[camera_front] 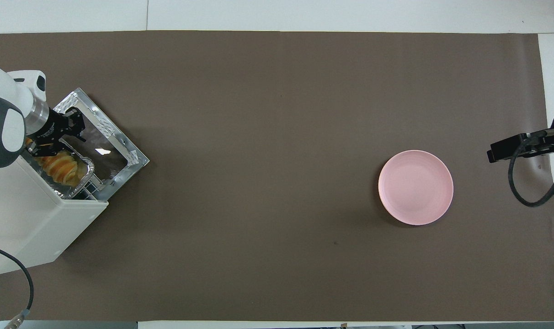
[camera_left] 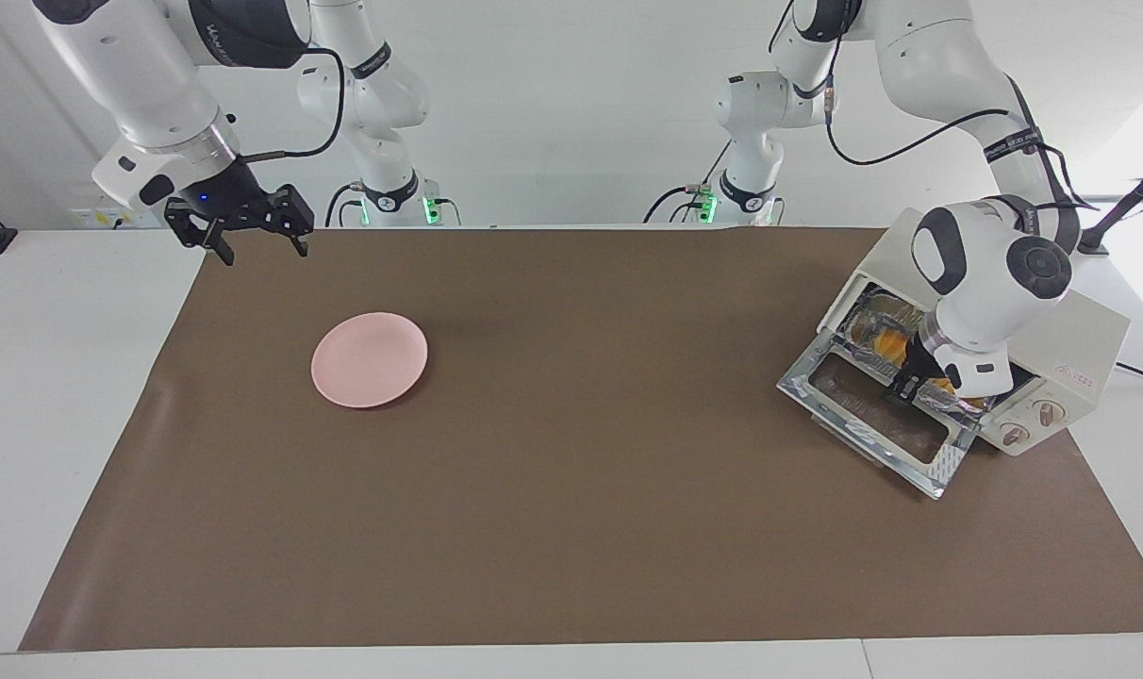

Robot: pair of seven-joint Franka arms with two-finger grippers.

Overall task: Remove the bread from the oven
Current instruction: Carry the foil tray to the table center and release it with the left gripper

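The cream-white oven (camera_left: pixel 1076 344) stands at the left arm's end of the table with its glass door (camera_left: pixel 869 410) dropped open. In the overhead view the oven (camera_front: pixel 30 219) holds the yellow-orange bread (camera_front: pixel 61 168) in a crinkled foil tray (camera_front: pixel 88 170) at its mouth. Part of the bread (camera_left: pixel 887 347) shows in the facing view. My left gripper (camera_left: pixel 913 382) reaches down into the oven's mouth, right at the bread and the tray's rim, and also shows in the overhead view (camera_front: pixel 61 136). My right gripper (camera_left: pixel 260 247) is open and empty, waiting in the air over the mat's edge at the right arm's end.
A round pink plate (camera_left: pixel 369 358) lies on the brown mat (camera_left: pixel 581 471) toward the right arm's end and also shows in the overhead view (camera_front: pixel 415 187). The open oven door sticks out over the mat. A cable runs from the oven off the table.
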